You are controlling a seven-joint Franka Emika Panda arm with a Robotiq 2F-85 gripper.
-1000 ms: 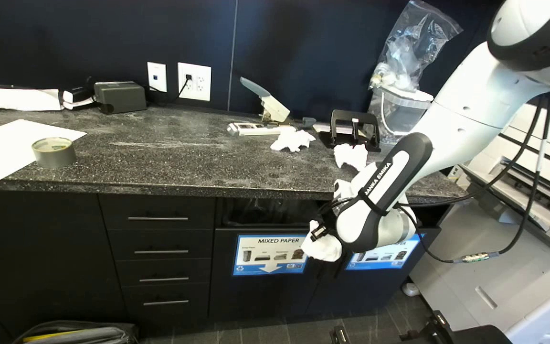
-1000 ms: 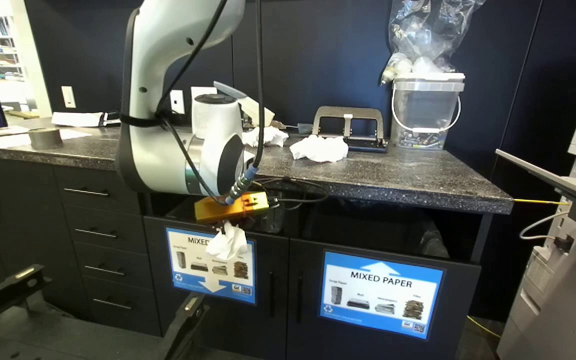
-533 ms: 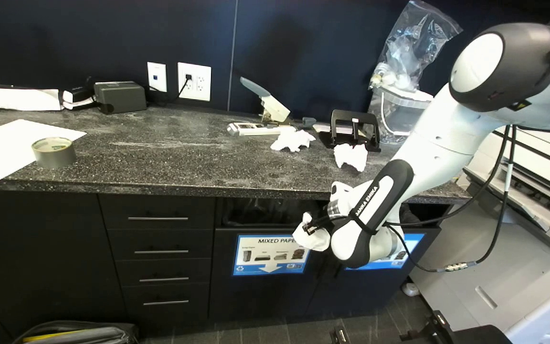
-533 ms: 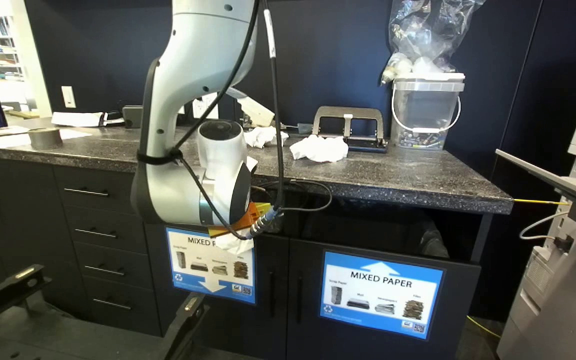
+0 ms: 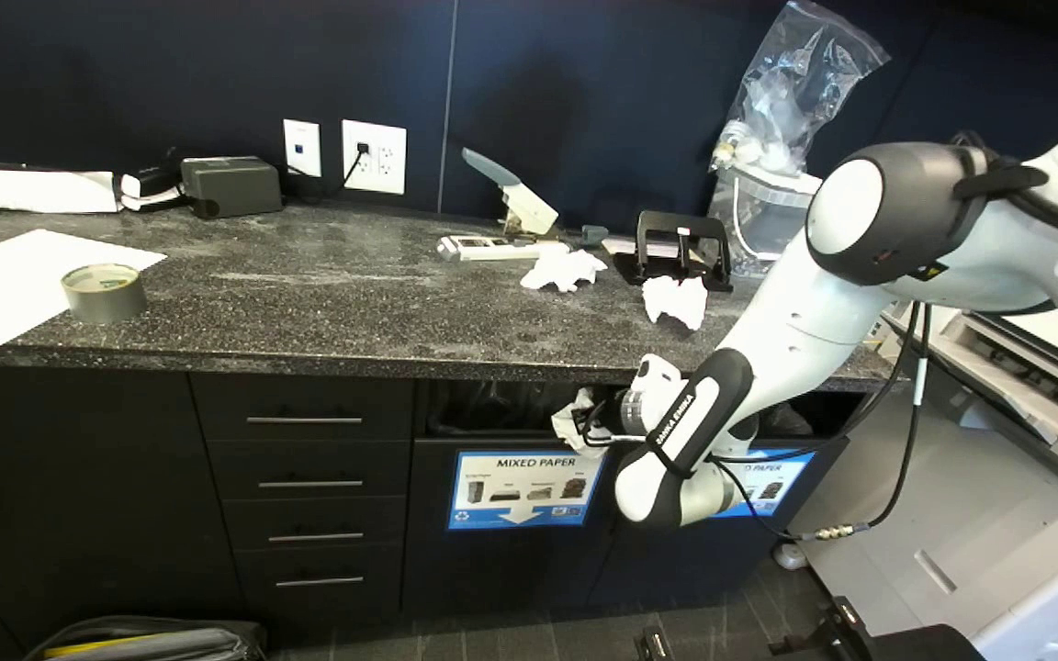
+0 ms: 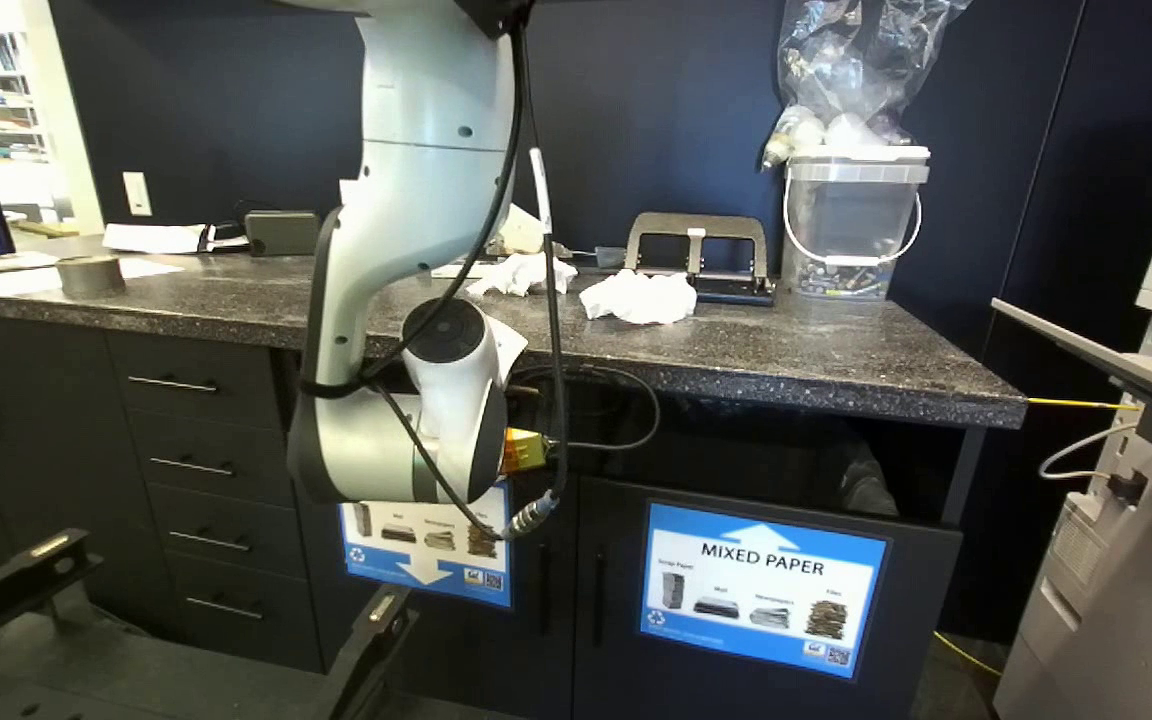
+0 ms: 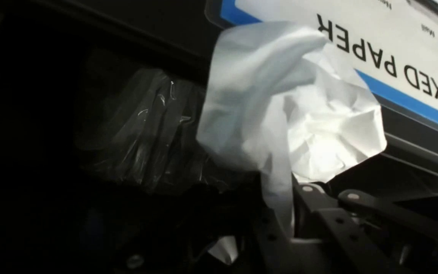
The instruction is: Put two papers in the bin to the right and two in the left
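— Paper wad (image 7: 280, 95): position and hold?

— At the slot of the left bin (image 5: 511, 562), above its pale sign (image 5: 520, 491) in an exterior view. The gripper (image 7: 284, 196) pinches it, with a twisted strip of the paper running down between the fingers (image 7: 316, 199).

— Is it past the front panel?

— Cannot tell. In the wrist view it overlaps the panel's upper edge and part of the sign; shiny plastic (image 7: 154, 129) shows dimly in the dark slot.

— Other papers?

— Two crumpled wads, both on the counter (image 5: 336, 317). The near wad (image 6: 639, 297) lies just in front of the hole punch (image 6: 726, 228). The far wad (image 6: 516, 273) lies to its left, crossed by an arm cable (image 6: 553, 340) in an exterior view.

— And the right bin (image 6: 736, 690)?

— Its blue and white sign (image 6: 761, 590) shows whole in an exterior view, a white arrow pointing up. The slot above is dark inside.
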